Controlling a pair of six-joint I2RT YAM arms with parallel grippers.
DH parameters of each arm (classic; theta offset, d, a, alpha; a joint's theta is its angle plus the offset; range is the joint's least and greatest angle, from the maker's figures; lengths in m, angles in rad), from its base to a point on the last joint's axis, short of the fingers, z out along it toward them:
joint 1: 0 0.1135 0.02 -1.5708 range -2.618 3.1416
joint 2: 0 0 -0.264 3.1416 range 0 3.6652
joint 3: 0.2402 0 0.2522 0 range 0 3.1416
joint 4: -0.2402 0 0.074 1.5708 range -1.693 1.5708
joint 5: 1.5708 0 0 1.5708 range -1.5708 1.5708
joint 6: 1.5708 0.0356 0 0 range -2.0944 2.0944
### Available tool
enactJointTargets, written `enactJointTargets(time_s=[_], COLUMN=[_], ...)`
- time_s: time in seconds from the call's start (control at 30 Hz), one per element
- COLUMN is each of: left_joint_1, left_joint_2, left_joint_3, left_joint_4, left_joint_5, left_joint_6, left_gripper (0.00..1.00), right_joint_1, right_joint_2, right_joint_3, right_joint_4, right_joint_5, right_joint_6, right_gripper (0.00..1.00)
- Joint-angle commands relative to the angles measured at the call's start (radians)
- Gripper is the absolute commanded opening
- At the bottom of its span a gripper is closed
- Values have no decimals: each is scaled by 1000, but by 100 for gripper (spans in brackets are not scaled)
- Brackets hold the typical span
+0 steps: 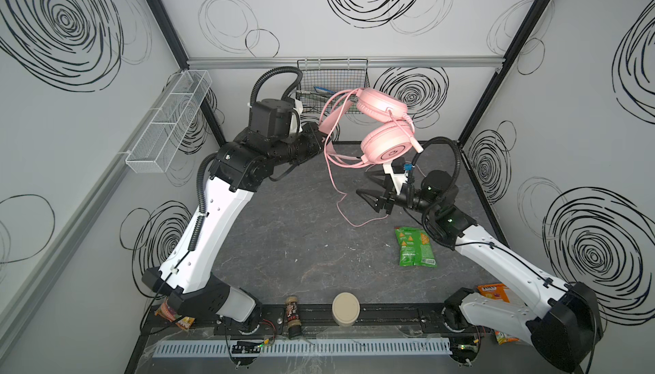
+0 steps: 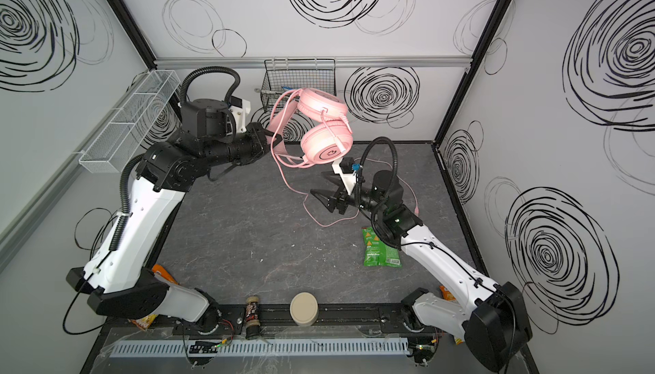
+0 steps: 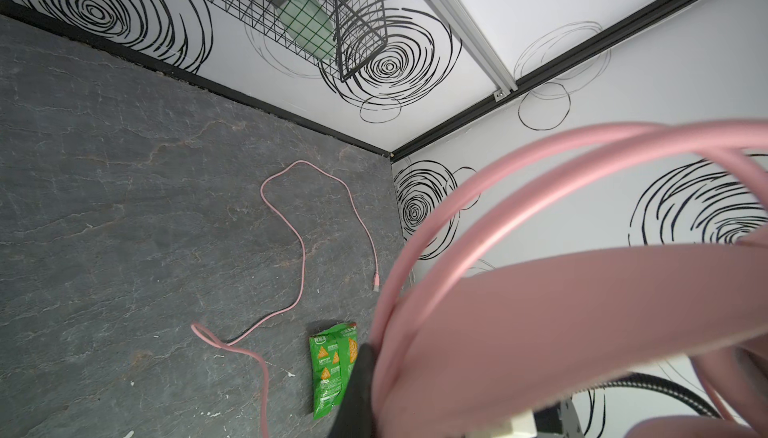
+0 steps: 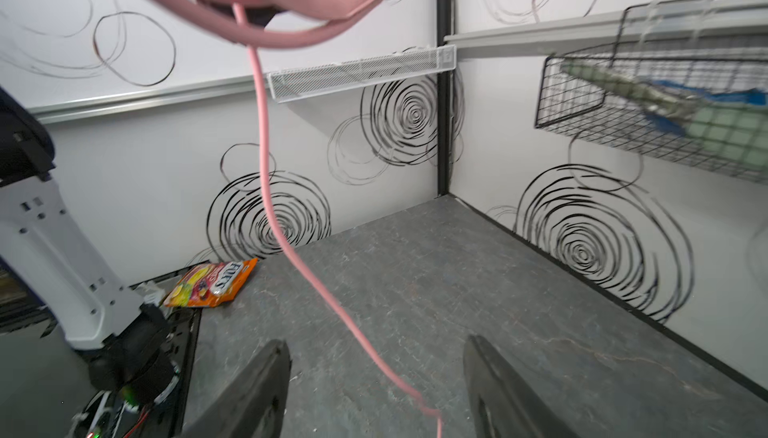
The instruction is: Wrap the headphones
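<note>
Cable lined up
My left gripper (image 1: pixel 322 134) clamps the headphones (image 1: pixel 384 108) by the headband; the cable (image 4: pixel 266 157) drops just ahead of my right gripper (image 1: pixel 362 182), wide open and empty.

Pale pink headphones (image 1: pixel 386 141) w/ pink cable (image 4: pixel 263 145); grey veined tabletop (image 1: pixel 301 230); green snack bag (image 1: pixel 414 248), right; white walls (image 1: pixel 301 17), blk swirls.

Light was bright and even, shadows faint. Edges bowed; the headphones (image 3: pixel 561 332) sat blurred in the left wrist view.

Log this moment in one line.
left gripper: shut on headphones, aloft | right gripper: open, empty | cable: trailing onto table
</note>
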Motion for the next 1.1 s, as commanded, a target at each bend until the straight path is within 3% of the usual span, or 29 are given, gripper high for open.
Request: enactJointTargets(time_s=[0.0, 0.17, 0.4, 0.63, 0.73, 0.97, 1.07], left_joint_1=[-5, -24, -42, -42, -39, -23, -8], left_joint_2=[-29, -26, -22, -21, -24, -34, -56], left_joint_3=[52, 54, 54, 48, 39, 30, 9], left_joint_4=[101, 95, 98, 110, 114, 127, 135], left_joint_5=[21, 21, 17, 31, 34, 53, 59], left_joint_6=[-46, -64, -72, -75, -75, -81, -84], left_gripper=[0, 0, 0, 0, 0, 0, 0], right_joint_1=[28, 53, 66, 70, 70, 52, 4], right_joint_2=[7, 62, 206, 237, 246, 248, 225], right_joint_3=[-8, -14, 68, 77, 78, 80, 77], right_joint_4=[-5, 41, 74, 110, 108, 71, 59], right_joint_5=[-63, -42, -110, -90, -101, -49, -9], right_joint_6=[-43, -55, -44, -26, -22, -10, 44], right_gripper=[70, 71, 71, 70, 59, 6, 0])
